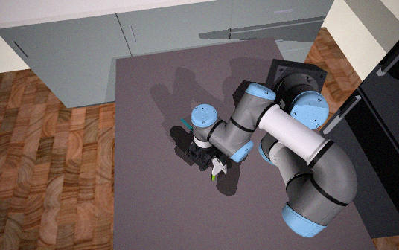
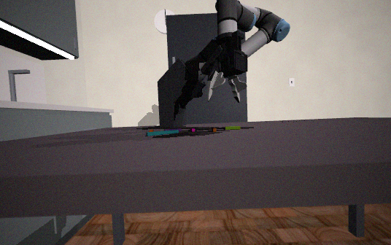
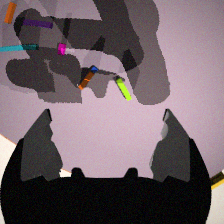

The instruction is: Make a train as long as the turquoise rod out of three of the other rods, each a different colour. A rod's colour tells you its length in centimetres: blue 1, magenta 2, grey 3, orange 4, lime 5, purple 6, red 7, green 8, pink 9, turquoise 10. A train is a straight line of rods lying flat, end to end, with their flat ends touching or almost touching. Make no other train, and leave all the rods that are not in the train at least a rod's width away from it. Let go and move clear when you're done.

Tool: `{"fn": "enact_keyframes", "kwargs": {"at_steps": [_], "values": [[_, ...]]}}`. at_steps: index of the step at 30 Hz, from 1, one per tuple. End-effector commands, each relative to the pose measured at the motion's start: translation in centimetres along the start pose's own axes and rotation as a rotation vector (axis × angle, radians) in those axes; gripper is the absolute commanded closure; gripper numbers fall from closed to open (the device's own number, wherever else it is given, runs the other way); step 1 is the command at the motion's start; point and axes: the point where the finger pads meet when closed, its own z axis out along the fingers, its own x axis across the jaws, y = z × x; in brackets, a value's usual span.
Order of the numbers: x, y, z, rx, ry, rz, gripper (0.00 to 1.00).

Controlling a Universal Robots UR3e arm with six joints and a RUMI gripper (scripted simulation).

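My gripper is open and empty, high above the table. In the wrist view an orange rod has a small blue rod at its upper end, touching or almost touching, roughly in line. The lime rod lies apart to their right, at another angle. The magenta rod lies up and left of them. The turquoise rod, purple rod and a second orange rod lie separately farther left. The arm hides most rods in the top view.
The rods lie on the brown-grey table, partly in the arm's shadow. The arm's base stands at the table's back right corner. Grey cabinets run along the back edge.
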Motion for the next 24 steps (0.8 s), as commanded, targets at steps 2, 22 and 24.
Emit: {"fn": "enact_keyframes", "kwargs": {"at_steps": [2,22,24], "values": [[1.1,0.3,0.3,-0.013,0.000,-0.194,0.00],[3.2,0.7,1.0,-0.015,-0.001,-0.543,0.00],[3.2,0.7,1.0,-0.015,-0.001,-0.544,0.00]]}}
